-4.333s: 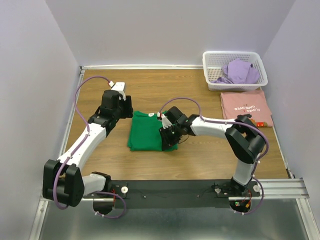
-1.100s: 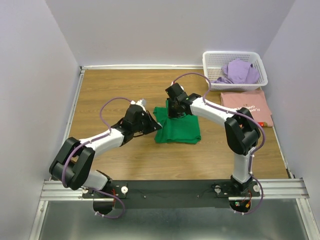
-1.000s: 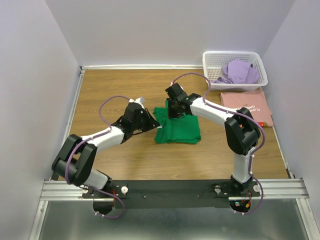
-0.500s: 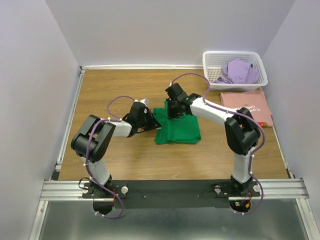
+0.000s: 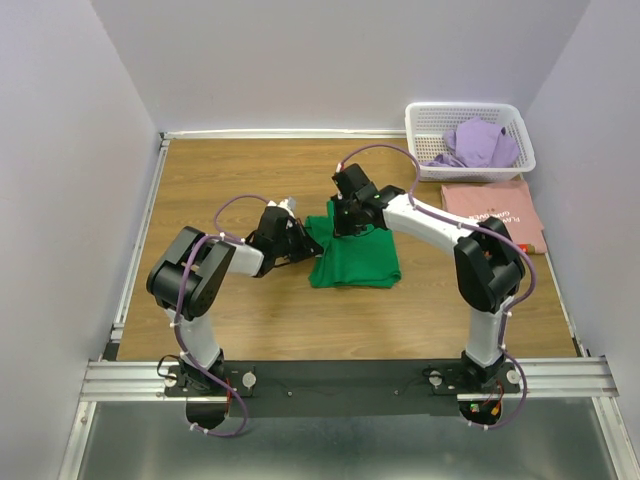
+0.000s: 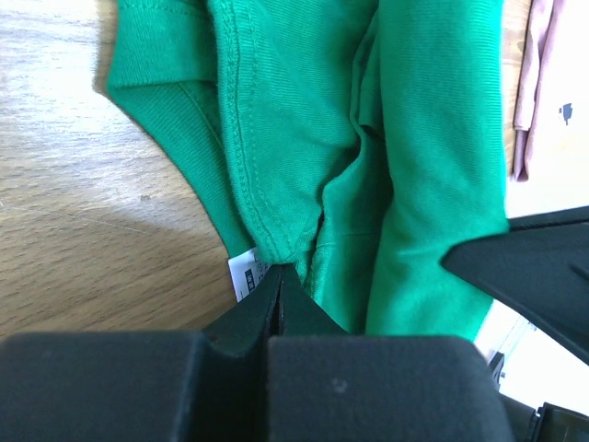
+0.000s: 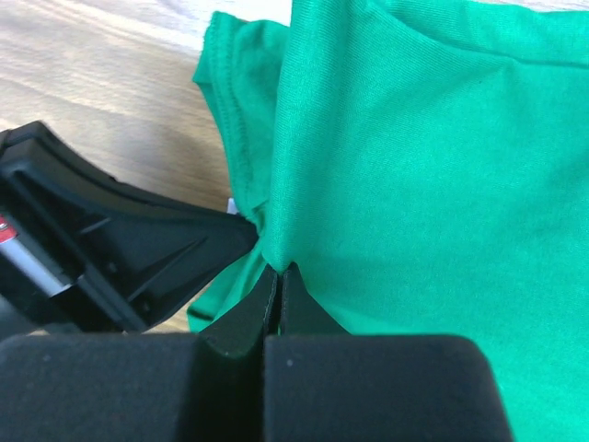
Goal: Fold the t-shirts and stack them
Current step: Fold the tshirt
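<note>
The green t-shirt lies folded at the table's middle. My left gripper is at its left edge, shut on the hem next to a white label. My right gripper is at the shirt's back left corner, shut on a pinched fold of green cloth. The two grippers are close together; each shows in the other's wrist view. The pink t-shirt lies flat at the right. The purple t-shirt sits crumpled in the basket.
A white lattice basket stands at the back right corner, just behind the pink shirt. Walls close in the table on the left, back and right. Bare wood stretches left of the green shirt.
The left arm's elbow has drawn in toward its base while its gripper came down to the shirt's left edge and shut on it. The right gripper has moved from the shirt's front edge to its back and risen a little.
</note>
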Controlling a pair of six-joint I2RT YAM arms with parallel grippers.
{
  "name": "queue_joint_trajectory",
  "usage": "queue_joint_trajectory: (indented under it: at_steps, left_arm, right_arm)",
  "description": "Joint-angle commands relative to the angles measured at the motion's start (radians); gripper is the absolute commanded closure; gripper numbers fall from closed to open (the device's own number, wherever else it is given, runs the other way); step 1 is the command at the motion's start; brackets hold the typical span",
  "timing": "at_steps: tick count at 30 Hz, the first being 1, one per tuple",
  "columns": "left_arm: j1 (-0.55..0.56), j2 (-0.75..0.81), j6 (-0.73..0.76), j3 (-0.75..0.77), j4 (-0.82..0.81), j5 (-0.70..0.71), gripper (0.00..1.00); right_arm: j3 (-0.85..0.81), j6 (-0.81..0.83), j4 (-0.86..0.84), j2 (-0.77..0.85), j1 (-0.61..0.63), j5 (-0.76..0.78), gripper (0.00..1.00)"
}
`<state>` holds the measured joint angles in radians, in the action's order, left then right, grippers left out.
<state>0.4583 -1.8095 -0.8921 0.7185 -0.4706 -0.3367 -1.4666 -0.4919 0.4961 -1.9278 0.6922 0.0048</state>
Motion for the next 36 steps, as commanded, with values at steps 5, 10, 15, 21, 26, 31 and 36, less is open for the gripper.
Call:
queue_joint_trajectory:
  at_steps: [5,10,15,21,26,31,36]
  left_arm:
    - [0.003,-0.031,0.004,-0.039,0.021,-0.001,1.00]
    - [0.005,-0.028,0.004,-0.042,0.023,0.001,1.00]
    - [0.008,-0.027,0.002,-0.044,0.021,-0.001,1.00]
    - [0.011,-0.025,0.002,-0.044,0.021,-0.001,1.00]
    - [0.014,-0.024,0.001,-0.045,0.020,-0.001,1.00]
    - [0.013,-0.024,-0.001,-0.047,0.020,0.002,1.00]
    - [0.013,-0.014,-0.007,-0.054,0.020,0.004,1.00]
  right_arm:
    - [-0.017,0.019,-0.005,0.053,0.004,-0.077,0.99]
    - [-0.018,0.015,-0.004,0.067,0.004,-0.066,0.99]
    - [-0.031,0.013,-0.005,0.070,0.004,-0.075,0.99]
    - [-0.052,0.004,-0.005,0.035,0.007,-0.091,0.99]
    - [-0.078,0.007,-0.005,-0.007,0.023,-0.104,0.99]
    - [-0.087,0.024,-0.007,-0.056,0.036,-0.111,0.99]
    - [-0.080,0.056,-0.005,-0.082,0.047,-0.123,0.99]
